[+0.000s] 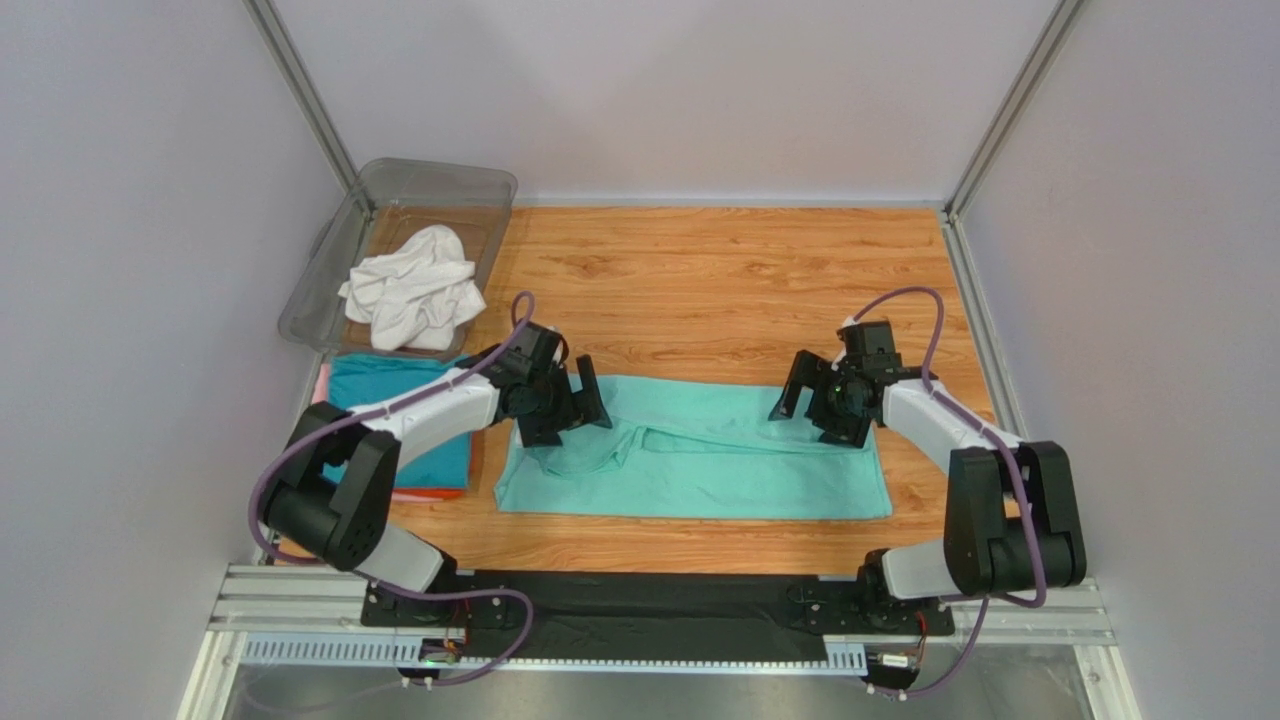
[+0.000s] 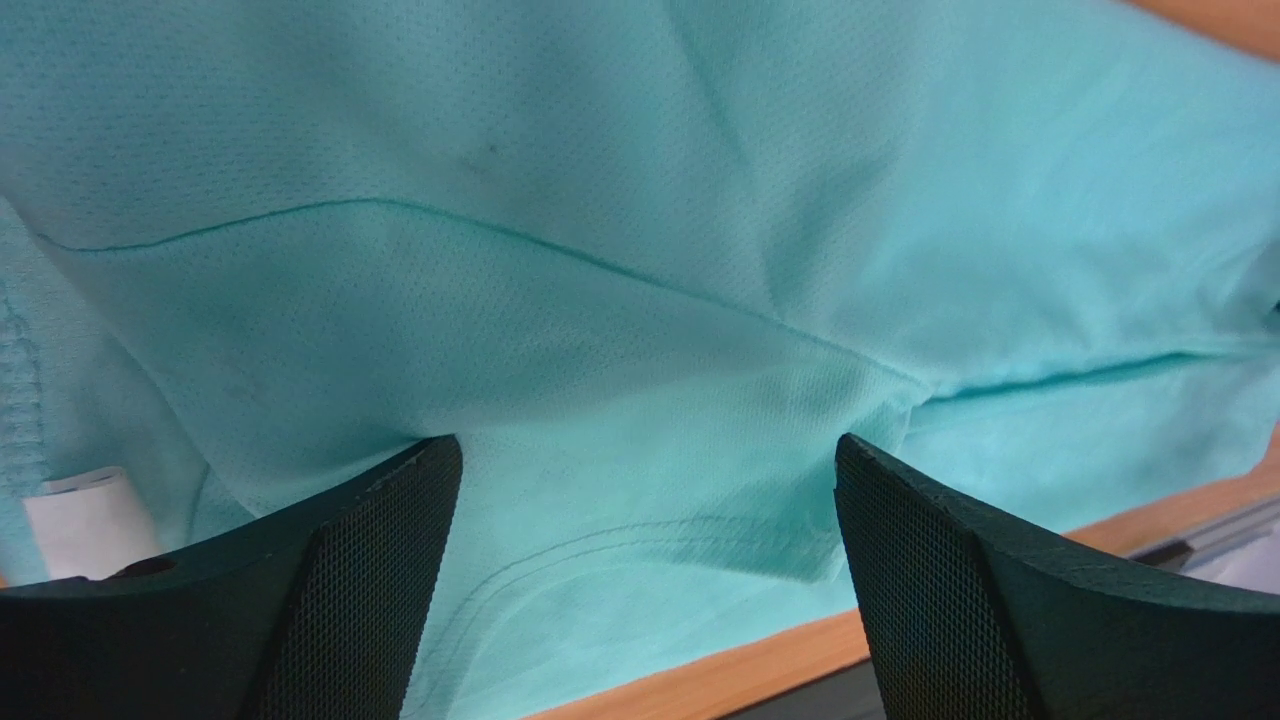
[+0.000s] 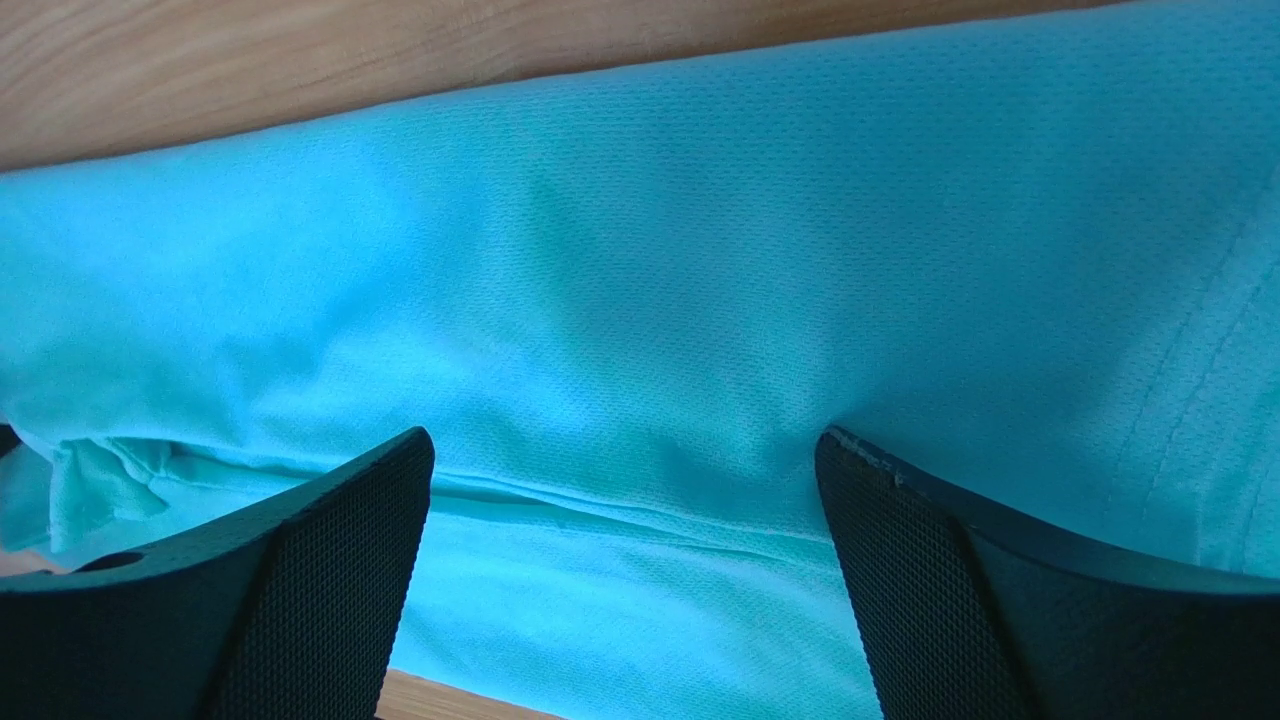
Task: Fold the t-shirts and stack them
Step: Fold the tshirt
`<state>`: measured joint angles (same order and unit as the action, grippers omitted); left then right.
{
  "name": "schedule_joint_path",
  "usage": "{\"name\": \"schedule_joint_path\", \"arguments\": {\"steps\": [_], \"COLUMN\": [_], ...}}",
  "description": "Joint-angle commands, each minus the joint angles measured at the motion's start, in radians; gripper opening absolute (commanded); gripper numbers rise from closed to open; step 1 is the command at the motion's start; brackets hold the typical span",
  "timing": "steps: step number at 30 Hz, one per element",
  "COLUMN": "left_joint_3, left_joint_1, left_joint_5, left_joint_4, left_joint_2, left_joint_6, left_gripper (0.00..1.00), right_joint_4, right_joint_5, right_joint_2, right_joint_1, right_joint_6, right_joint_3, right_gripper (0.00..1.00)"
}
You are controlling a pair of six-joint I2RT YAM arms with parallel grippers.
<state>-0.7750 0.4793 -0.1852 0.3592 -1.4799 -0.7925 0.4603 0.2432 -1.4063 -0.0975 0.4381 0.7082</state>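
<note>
We see the mint green t-shirt (image 1: 706,458) lying flat as a wide folded strip across the middle of the table (image 1: 721,285), a bit toward 6 o'clock. The left gripper (image 1: 567,414) is over the strip's 9 o'clock end and the right gripper (image 1: 816,405) is over its 3 o'clock end. Both are spread wide with nothing held.

Left wrist view: the black textured fingers (image 2: 361,585) stand far apart with only mint cloth below. A fold edge and a hem seam cross the cloth, and a white label (image 2: 90,518) sits at 9 o'clock.

Right wrist view: the fingers (image 3: 962,585) are equally wide, with layered mint cloth underneath and bare wood at 12 o'clock.

We can't tell whether any fingertip touches the cloth.

At 10 o'clock on the table a clear plastic bin (image 1: 481,188) holds a crumpled white t-shirt (image 1: 413,288). Just beside the bin toward 6 o'clock, a folded teal-blue t-shirt (image 1: 376,383) tops a stack. A thin orange edge (image 1: 428,492) shows under it. The left arm passes over that stack.
</note>
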Motion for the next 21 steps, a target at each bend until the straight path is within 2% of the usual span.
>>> {"name": "schedule_joint_path", "arguments": {"steps": [1, 2, 4, 5, 7, 10, 11, 13, 14, 17, 21], "left_joint_3": [-0.145, -0.244, -0.35, -0.454, -0.556, -0.763, -0.859, -0.938, -0.993, -1.087, -1.158], "left_joint_1": [-0.011, -0.011, -0.016, -0.019, -0.022, -0.025, -0.025, -0.025, -0.025, -0.025, -0.025], "left_joint_5": [0.062, 0.073, 0.092, 0.093, 0.082, 0.078, 0.075, 0.046, 0.033, -0.006, -0.072], "left_joint_4": [-0.002, 0.042, 0.089, 0.134, 0.167, 0.256, 0.297, 0.32, 0.32, 0.32, 0.299], "left_joint_2": [-0.136, -0.182, -0.321, -0.362, -0.476, -0.609, -0.638, -0.701, -0.717, -0.782, -0.801], "left_joint_6": [0.053, 0.067, 0.087, 0.099, 0.111, 0.133, 0.144, 0.151, 0.154, 0.162, 0.182], "left_gripper": [1.0, 1.0, 1.0, 1.0, 1.0, 1.0, 1.0, 1.0, 1.0, 1.0, 1.0], "right_joint_4": [0.014, 0.026, 0.076, 0.093, 0.144, 0.207, 0.206, 0.155, 0.132, 0.095, 0.191], "right_joint_5": [0.024, 0.024, 0.03, 0.037, 0.065, 0.122, 0.128, 0.139, 0.152, 0.128, 0.013], "right_joint_2": [0.044, 0.067, 0.151, 0.182, 0.255, 0.297, 0.309, 0.337, 0.34, 0.313, 0.259], "right_joint_1": [-0.008, -0.017, -0.04, -0.079, -0.137, -0.316, -0.444, -0.577, -0.699, -0.891, -0.969], "right_joint_6": [0.02, 0.028, 0.053, 0.062, 0.086, 0.164, 0.206, 0.306, 0.329, 0.326, 0.237], "right_joint_3": [-0.103, -0.122, -0.165, -0.177, -0.206, -0.223, -0.239, -0.246, -0.239, -0.146, 0.032], "right_gripper": [1.0, 1.0, 1.0, 1.0, 1.0, 1.0, 1.0, 1.0, 1.0, 1.0, 1.0]}}
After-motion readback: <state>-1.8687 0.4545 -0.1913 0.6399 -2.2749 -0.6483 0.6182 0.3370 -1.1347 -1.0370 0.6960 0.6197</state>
